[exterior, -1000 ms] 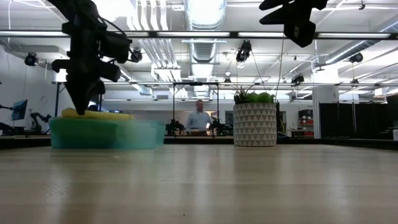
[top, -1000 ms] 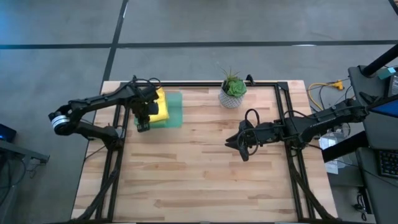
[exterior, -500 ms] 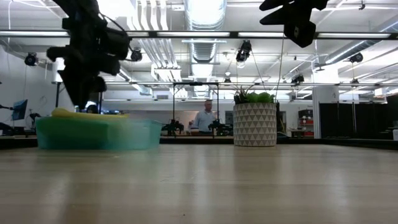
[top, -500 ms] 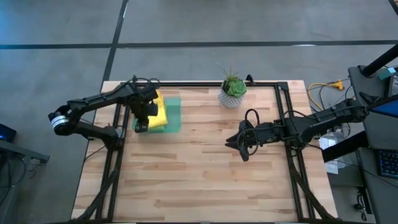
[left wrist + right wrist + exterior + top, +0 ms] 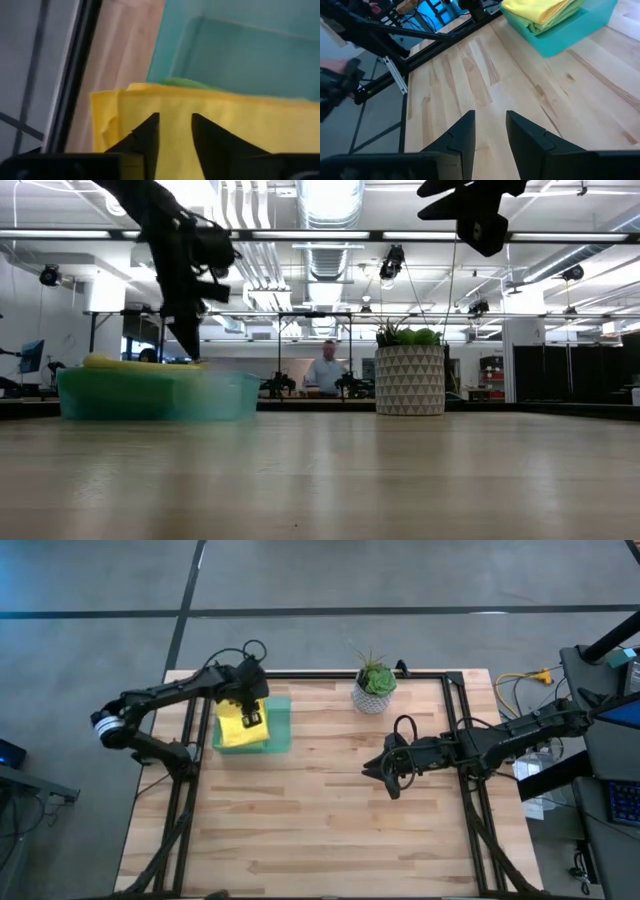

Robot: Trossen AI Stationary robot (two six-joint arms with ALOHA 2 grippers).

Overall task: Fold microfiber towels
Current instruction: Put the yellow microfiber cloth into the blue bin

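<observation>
A folded yellow towel [image 5: 238, 727] lies on top in the see-through green tray [image 5: 281, 728] at the table's far left. A lime green towel [image 5: 182, 83] shows under its edge. My left gripper [image 5: 252, 718] hangs open just above the yellow towel [image 5: 240, 130], pointing steeply down, its fingers over the cloth and touching nothing. In the low view its tips [image 5: 188, 350] stand a little above the towel [image 5: 140, 364]. My right gripper [image 5: 384, 775] waits open in the air over the table's middle right, nothing between its fingers [image 5: 462, 132].
A small potted plant [image 5: 374, 685] in a white patterned pot stands at the far edge, right of the tray. Bare wooden tabletop [image 5: 310, 820] stretches across the middle and near side. Black frame rails [image 5: 190, 755] run along the table's edges. A person [image 5: 325, 370] stands far behind the table.
My left gripper was shut at the yellow towel's left end, then opened and rose. It has since swung toward the table's far right, over the towel's middle, tipping more steeply down. The tray slid slightly toward the table's left. The towel lies still in the tray.
</observation>
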